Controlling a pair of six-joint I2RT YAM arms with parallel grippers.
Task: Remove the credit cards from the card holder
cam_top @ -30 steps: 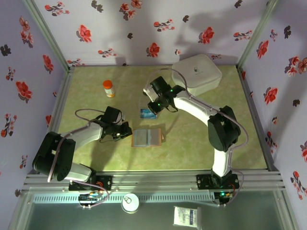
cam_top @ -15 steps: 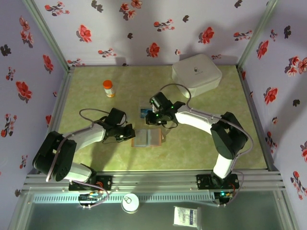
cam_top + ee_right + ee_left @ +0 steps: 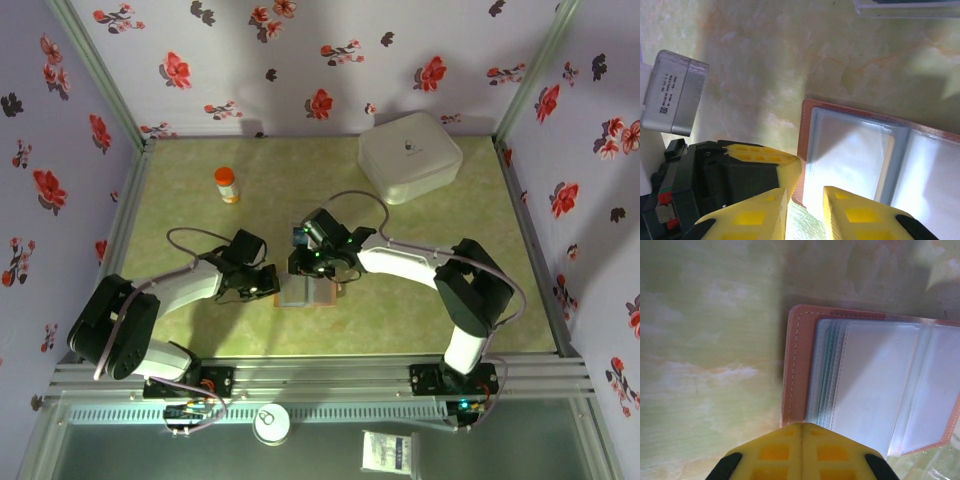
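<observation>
Near the middle of the green marbled worktop (image 3: pixel 420 310), we see the brown card holder (image 3: pixel 308 292) lying open, with teal edges of credit cards (image 3: pixel 826 365) showing in its clear sleeves. Our left pincer (image 3: pixel 801 426) is clenched, its tips at the holder's edge. Our right pincer (image 3: pixel 806 189) hangs slightly parted over a corner, grasping nothing. We find a grey module's label (image 3: pixel 666 95) printed too small to read.

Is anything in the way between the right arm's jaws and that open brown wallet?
Nothing visible does. The right gripper hangs at a corner of the open card holder. The left gripper, jaws shut, sits at the same edge, beside it rather than between.
</observation>
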